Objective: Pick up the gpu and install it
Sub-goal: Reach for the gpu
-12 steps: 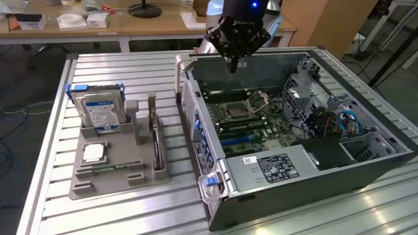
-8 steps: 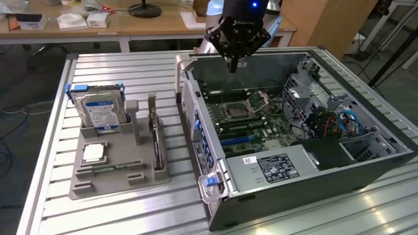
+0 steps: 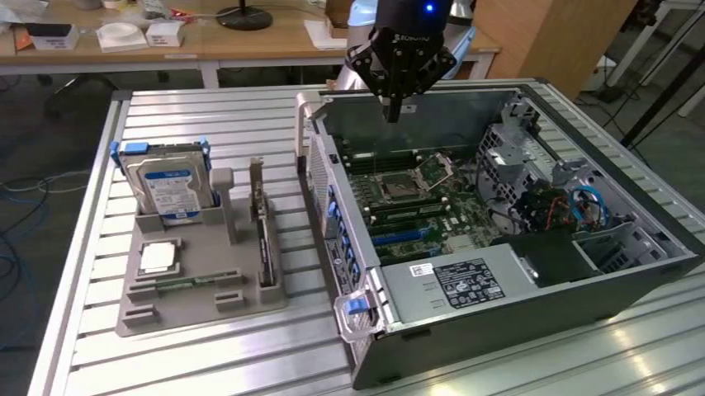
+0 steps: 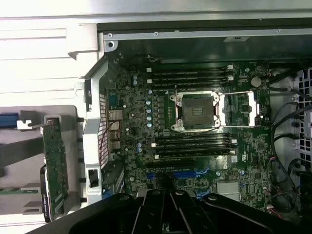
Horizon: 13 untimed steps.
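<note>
One black robot gripper [image 3: 391,114] hangs over the far side of the open dark-grey computer case [image 3: 529,318], and we see its two fingers pressed together into a single narrow tip, closed on nothing. From the wrist view we look straight down past that closed gripper [image 4: 164,189] onto the green motherboard [image 4: 195,146], with the square silver processor socket [image 4: 197,111] in the middle of the board and the short blue expansion slots [image 4: 187,173] just beside the fingertips.

Over to the card we are after: the gpu [image 3: 262,231], a thin flat dark circuit card with a silver metal bracket at one end, stands on its edge in a slot of the grey plastic parts holder [image 3: 193,309]. That holder sits on the slatted aluminium table [image 3: 187,124], on the exterior view's left of the case, and the gripper is well apart from it. In the wrist view we catch the same gpu [image 4: 53,165] edge-on outside the case wall, bracket end nearest the blue-tabbed parts.

Sharing the holder, the silver hard drive with a blue-and-white label [image 3: 168,191] stands upright in its blue-handled carrier, near the card but not touching it. The gpu is not yet picked up.
</note>
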Available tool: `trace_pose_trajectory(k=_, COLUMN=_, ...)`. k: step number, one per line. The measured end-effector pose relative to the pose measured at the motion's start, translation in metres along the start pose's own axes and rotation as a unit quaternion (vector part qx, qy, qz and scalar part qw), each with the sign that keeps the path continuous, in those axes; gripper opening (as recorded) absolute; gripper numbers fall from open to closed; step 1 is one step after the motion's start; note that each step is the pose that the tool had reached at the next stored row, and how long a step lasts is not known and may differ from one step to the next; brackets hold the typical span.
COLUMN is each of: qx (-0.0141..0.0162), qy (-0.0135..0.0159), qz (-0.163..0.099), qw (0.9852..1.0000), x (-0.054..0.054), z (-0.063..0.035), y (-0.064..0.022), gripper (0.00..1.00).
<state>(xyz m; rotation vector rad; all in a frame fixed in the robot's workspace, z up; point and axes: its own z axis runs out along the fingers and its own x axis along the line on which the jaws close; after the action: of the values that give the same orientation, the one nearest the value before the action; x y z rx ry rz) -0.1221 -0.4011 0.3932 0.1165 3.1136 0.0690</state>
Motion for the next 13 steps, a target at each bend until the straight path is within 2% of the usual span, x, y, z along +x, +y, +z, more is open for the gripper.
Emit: trace_pose_trajectory(k=13, qx=0.0000, qy=0.0001, qz=-0.001, qw=1.0000, x=0.018, z=0.0002, y=-0.0013, gripper=0.11)
